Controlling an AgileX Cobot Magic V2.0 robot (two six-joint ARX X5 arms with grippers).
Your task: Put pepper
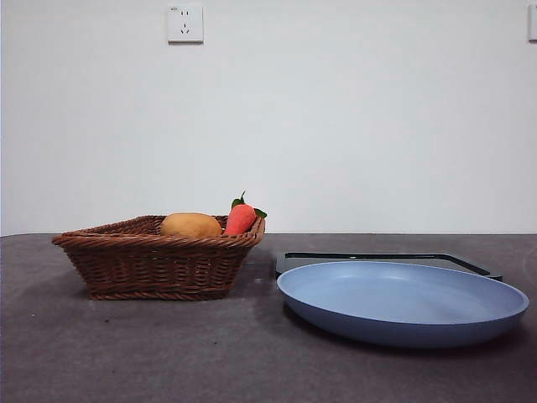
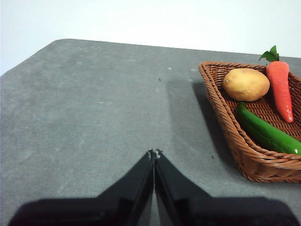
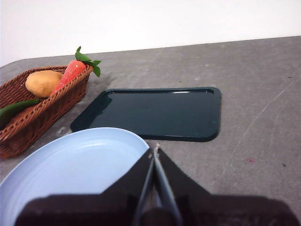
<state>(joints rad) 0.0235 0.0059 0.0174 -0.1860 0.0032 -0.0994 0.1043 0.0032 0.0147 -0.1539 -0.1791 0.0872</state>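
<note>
The dark-green pepper [image 2: 265, 132] lies in the brown wicker basket [image 2: 244, 150], beside a yellow-orange lump [image 2: 246, 84] and a red-orange carrot [image 2: 280, 89]. In the right wrist view the pepper [image 3: 16, 108] shows over the basket rim [image 3: 28, 125]. In the front view the pepper is hidden inside the basket [image 1: 159, 264]. The light-blue plate [image 1: 403, 302] sits right of the basket and also shows in the right wrist view [image 3: 70, 165]. My left gripper [image 2: 154, 153] is shut and empty over bare table, apart from the basket. My right gripper [image 3: 155, 148] is shut and empty at the plate's edge.
A dark-green flat tray [image 3: 155, 113] lies behind the plate; it also shows in the front view [image 1: 377, 260]. The lump [image 1: 191, 225] and carrot [image 1: 241, 217] rise above the basket rim. A white wall with a socket [image 1: 185, 23] stands behind the grey table.
</note>
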